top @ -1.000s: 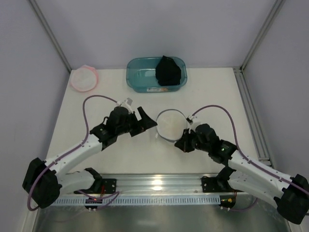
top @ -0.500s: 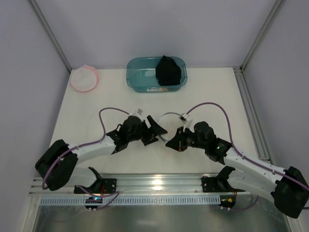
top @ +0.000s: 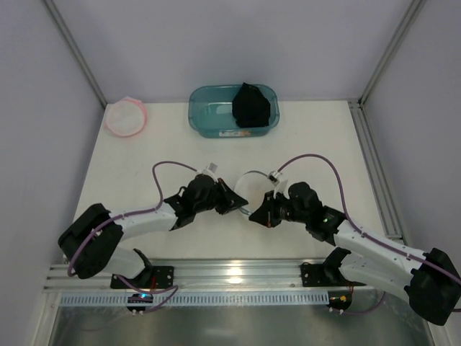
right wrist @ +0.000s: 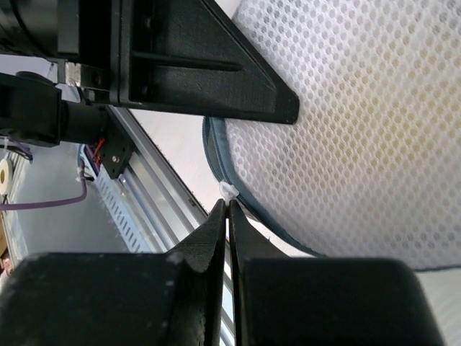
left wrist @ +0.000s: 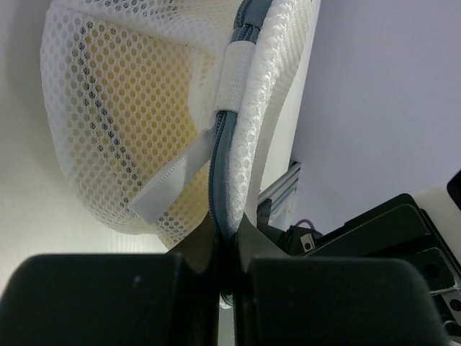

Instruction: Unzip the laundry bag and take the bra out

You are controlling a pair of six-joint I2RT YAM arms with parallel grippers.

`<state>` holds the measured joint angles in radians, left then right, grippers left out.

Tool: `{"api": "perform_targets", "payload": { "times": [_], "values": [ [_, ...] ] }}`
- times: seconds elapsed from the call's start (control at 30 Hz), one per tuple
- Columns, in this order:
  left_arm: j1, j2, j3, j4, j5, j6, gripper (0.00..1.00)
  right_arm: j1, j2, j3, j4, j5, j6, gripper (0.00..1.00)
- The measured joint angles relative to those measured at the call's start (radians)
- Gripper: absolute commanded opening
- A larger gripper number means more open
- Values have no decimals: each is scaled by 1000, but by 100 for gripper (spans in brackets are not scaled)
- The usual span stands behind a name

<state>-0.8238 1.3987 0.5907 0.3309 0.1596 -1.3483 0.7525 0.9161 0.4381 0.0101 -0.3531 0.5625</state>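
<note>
The round white mesh laundry bag [top: 253, 178] was near the middle of the table [top: 324, 144], between both arms. The left gripper [left wrist: 225, 241] was pinched tight on the bag's grey-blue rim [left wrist: 220, 144]. The right gripper [right wrist: 228, 210] was closed on what looked like a small white zipper tab [right wrist: 228, 191] at the bag's edge.

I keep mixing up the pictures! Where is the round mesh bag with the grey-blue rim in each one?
Top external: laundry bag dead centre of the picture.
Left wrist: laundry bag fills the upper left, its grey-blue rim pinched by the left fingers.
Right wrist: laundry bag fills the upper right.
Shared landmark: that grey-blue rim.
</note>
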Motion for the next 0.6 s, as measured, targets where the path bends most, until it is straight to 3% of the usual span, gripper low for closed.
{"api": "perform_targets", "payload": {
  "times": [0.17,0.6],
  "values": [
    [0,-15,27,-93,-24,54,0,3,0,39,-138,65,-17,4],
    [6,-49,77,-227,-27,192,0,11,32,161,-460,434,-27,4]
  ]
}}
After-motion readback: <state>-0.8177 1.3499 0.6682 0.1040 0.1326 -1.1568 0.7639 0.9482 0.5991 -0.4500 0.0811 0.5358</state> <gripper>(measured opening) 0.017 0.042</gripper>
